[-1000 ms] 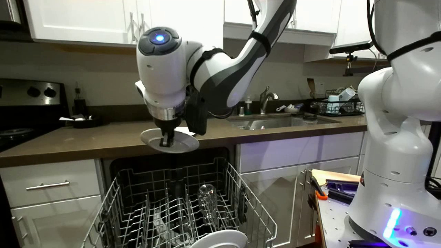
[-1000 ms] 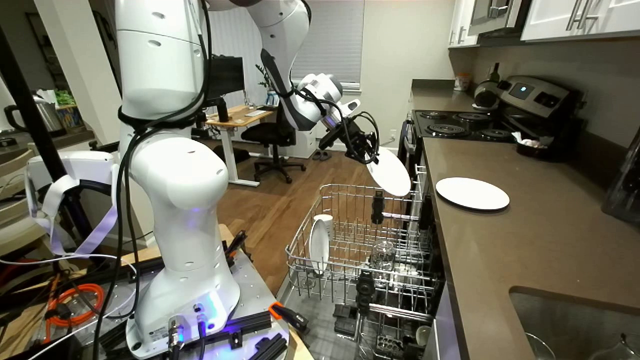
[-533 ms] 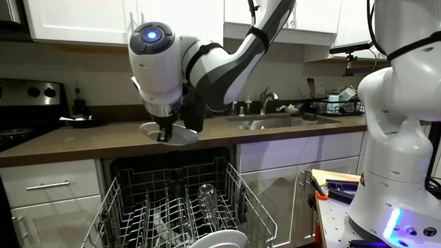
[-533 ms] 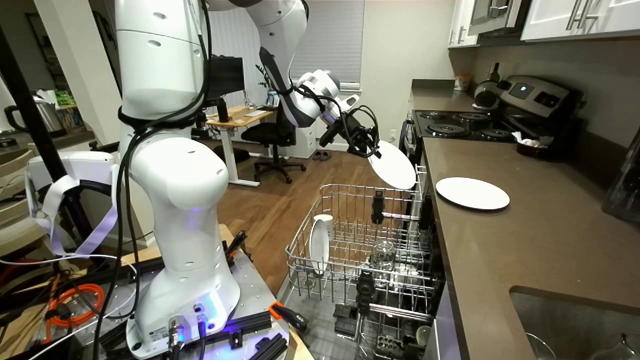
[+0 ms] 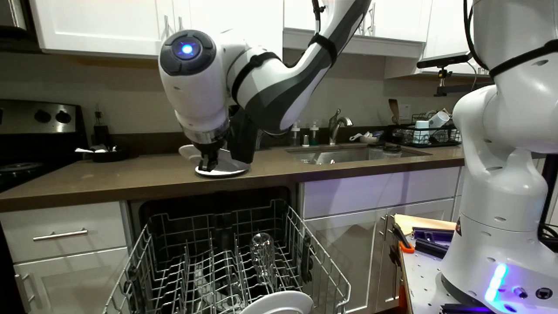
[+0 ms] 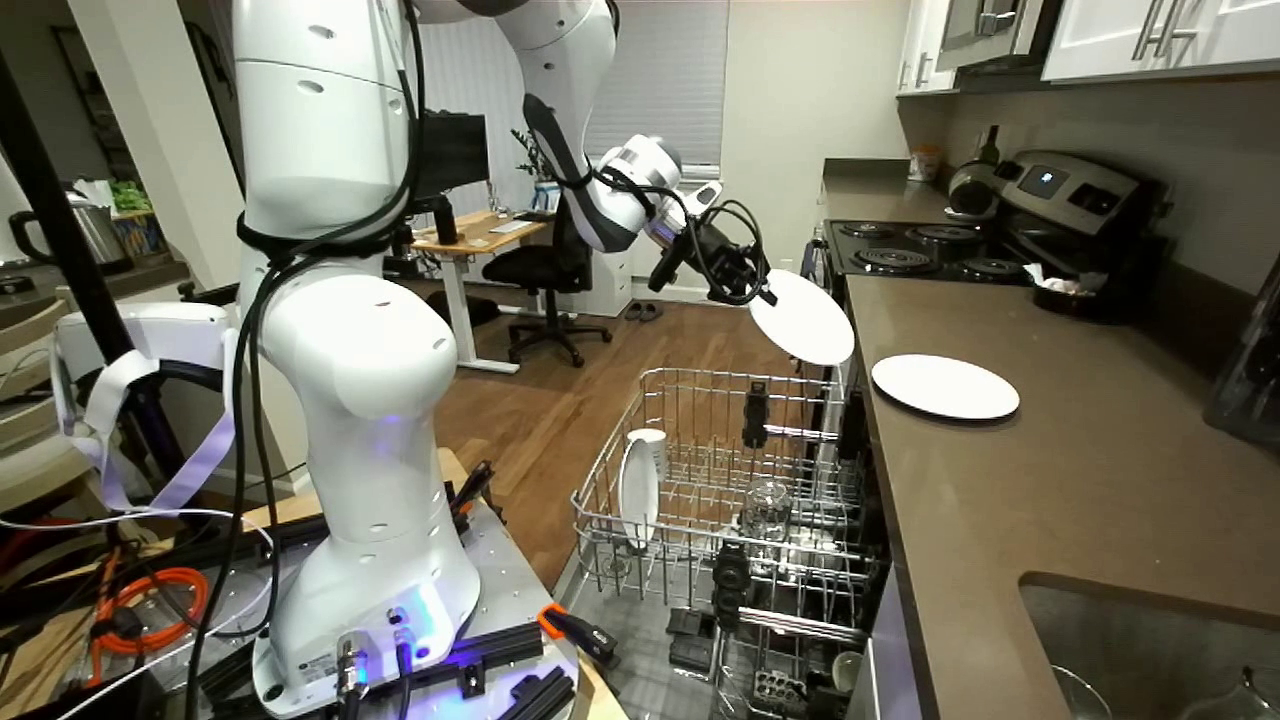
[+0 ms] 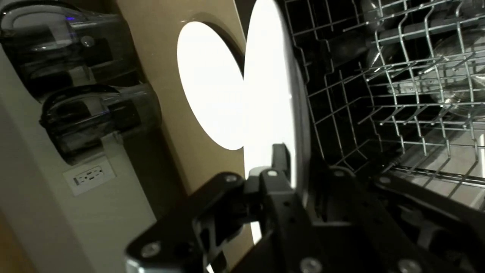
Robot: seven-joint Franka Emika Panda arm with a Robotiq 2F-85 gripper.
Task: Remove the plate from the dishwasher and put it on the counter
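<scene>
**Gripper (image 6: 768,290) Pinches Tilted Plate (image 6: 803,320) Near Counter (image 6: 1050,480)**

Its jaws are closed on the rim of the plate, which hangs in mid-air, higher than the rack of the dishwasher (image 6: 731,577) and near the front edge of the counter. On the counter a second plate (image 6: 945,387) lies flat. A third plate (image 6: 638,492) stands on edge in the rack, along with a clear glass (image 5: 262,250).

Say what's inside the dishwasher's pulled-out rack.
A white plate on edge, a white cup the plate partly hides, and a clear glass. Other clear shapes are too obscured by the rack to identify or place.
</scene>
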